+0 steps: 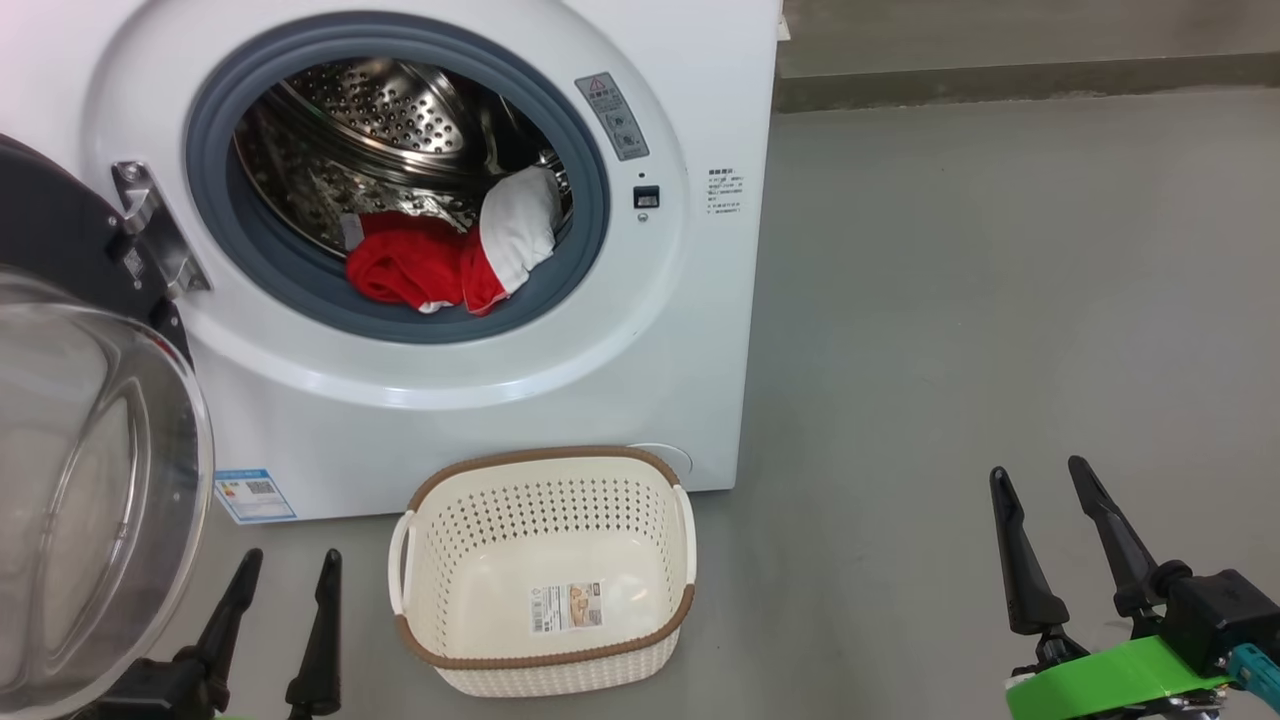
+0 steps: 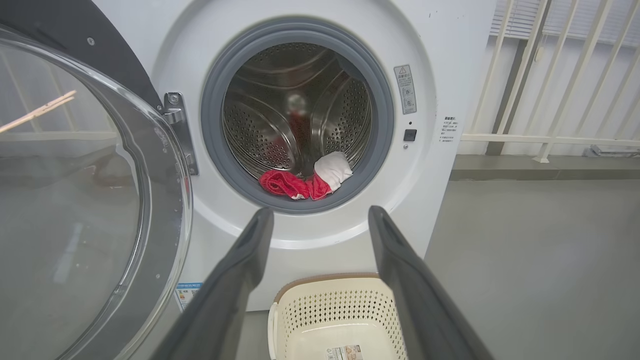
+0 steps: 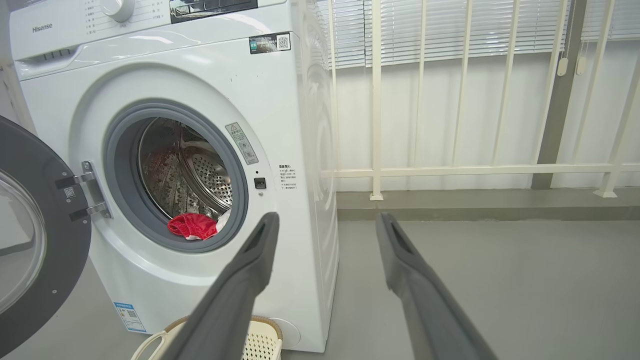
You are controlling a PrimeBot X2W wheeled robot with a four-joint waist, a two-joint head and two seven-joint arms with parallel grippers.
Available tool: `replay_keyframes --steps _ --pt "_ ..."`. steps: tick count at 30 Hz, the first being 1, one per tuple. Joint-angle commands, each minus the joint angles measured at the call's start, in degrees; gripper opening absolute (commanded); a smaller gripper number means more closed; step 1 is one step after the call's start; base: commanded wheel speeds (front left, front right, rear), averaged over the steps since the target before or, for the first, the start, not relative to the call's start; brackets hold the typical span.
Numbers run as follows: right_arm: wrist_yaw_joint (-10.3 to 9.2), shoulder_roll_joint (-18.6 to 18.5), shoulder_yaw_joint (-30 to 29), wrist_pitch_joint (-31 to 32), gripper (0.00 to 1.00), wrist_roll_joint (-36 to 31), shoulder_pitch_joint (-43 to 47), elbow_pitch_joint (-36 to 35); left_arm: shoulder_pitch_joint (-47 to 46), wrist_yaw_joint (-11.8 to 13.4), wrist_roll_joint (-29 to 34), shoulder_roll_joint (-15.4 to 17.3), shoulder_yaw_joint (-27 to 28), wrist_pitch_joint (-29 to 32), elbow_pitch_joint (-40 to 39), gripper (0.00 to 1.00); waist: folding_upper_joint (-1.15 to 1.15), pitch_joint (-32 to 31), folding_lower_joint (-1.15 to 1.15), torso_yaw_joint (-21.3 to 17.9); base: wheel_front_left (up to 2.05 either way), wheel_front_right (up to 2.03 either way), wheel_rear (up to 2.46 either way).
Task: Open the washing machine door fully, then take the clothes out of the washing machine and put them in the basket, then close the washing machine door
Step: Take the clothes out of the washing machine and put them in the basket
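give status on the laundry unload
Left hand open, empty; right hand open, empty. Washing machine door wide open, clothes at drum lip, basket below without clothes. Nothing blocking the opening.

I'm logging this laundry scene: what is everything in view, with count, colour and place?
washing machine: one, white, behind the basket
washing machine door: one, black rim and clear glass, open at left
drum: one, steel, inside the machine
clothes: one bundle, red and white, at the drum's front edge
basket: one, cream with brown rim, on the floor before the machine
blue sticker: one, machine's lower left corner
railing: one, cream, right of the machine
left gripper: one, dark, open, lower left
right gripper: one, dark, open, lower right
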Motion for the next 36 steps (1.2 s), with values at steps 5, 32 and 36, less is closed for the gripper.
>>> replay_keyframes --steps 5,32,36 --pt "0.37 -0.57 1.76 -0.37 1.00 -0.10 -0.77 -1.19 -1.55 0.06 0.64 0.87 1.97 -0.29 -1.34 1.00 0.00 0.31 0.00 0.10 1.68 -1.68 0.00" --pt "0.37 -0.57 2.16 -0.37 1.00 0.15 -1.21 -0.53 -0.78 0.02 -1.05 0.85 0.93 -0.29 -4.27 1.00 0.00 0.06 0.00 0.05 0.88 -0.88 0.00" --pt "0.37 -0.57 2.28 -0.37 1.00 0.31 -1.22 -0.43 -0.71 0.01 -0.99 0.83 1.12 -0.29 -4.33 1.00 0.00 -0.08 0.00 0.06 0.00 0.00 0.00"
